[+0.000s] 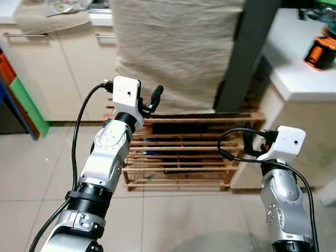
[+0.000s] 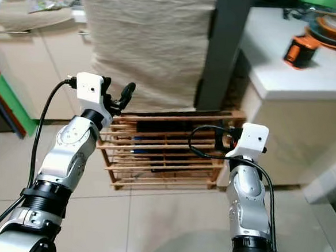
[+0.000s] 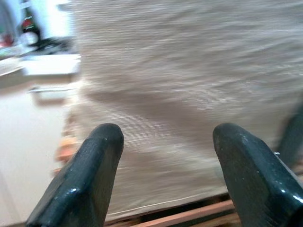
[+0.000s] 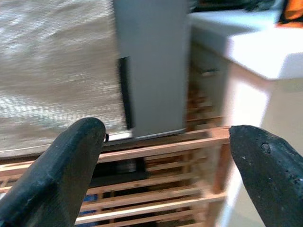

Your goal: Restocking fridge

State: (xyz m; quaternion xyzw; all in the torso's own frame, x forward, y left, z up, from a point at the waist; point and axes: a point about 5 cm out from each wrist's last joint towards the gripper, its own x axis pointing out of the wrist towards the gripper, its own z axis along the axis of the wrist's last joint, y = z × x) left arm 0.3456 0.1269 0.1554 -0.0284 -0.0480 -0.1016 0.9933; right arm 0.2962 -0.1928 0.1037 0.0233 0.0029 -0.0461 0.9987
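Beige cloth-draped tall unit (image 1: 173, 45) dead ahead, left gripper (image 3: 165, 156) and right gripper (image 4: 161, 165) both spread wide and empty before it, so I'd say it's approaching; next comes finding stock to grab.

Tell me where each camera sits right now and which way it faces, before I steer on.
Left eye view: on the head, looking forward and down at the beige cloth above the wooden rack; both silver arms show.
Right eye view: same head, same scene.
Left wrist view: looks along the open left gripper at the cloth.
Right wrist view: looks along the open right gripper at the rack, grey post and white counter.
All four share the cloth and rack.
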